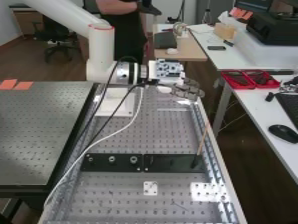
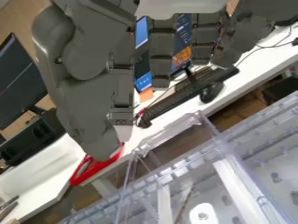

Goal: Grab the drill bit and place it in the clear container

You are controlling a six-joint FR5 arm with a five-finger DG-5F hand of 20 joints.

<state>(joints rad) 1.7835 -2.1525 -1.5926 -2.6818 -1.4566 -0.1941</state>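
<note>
The hand (image 1: 187,90) is held above the far end of the perforated bench, at its right side, with its fingers extended. In the wrist view the hand (image 2: 159,55) has relaxed, nearly straight fingers, and nothing is seen between them and the thumb. A clear plastic container (image 2: 229,147) with see-through walls lies below the hand. Faint clear edges also show under the hand in the high view. A thin tan rod (image 1: 202,139) stands slanted at the right end of a black plate, well nearer than the hand. I cannot tell whether it is the drill bit.
The black plate (image 1: 113,162) with round fittings crosses the bench. A white bracket (image 1: 151,188) lies nearer. Cables hang from the arm over the bench's left part. Red trays (image 1: 249,79) and a mouse (image 1: 284,133) are on the white table at the right.
</note>
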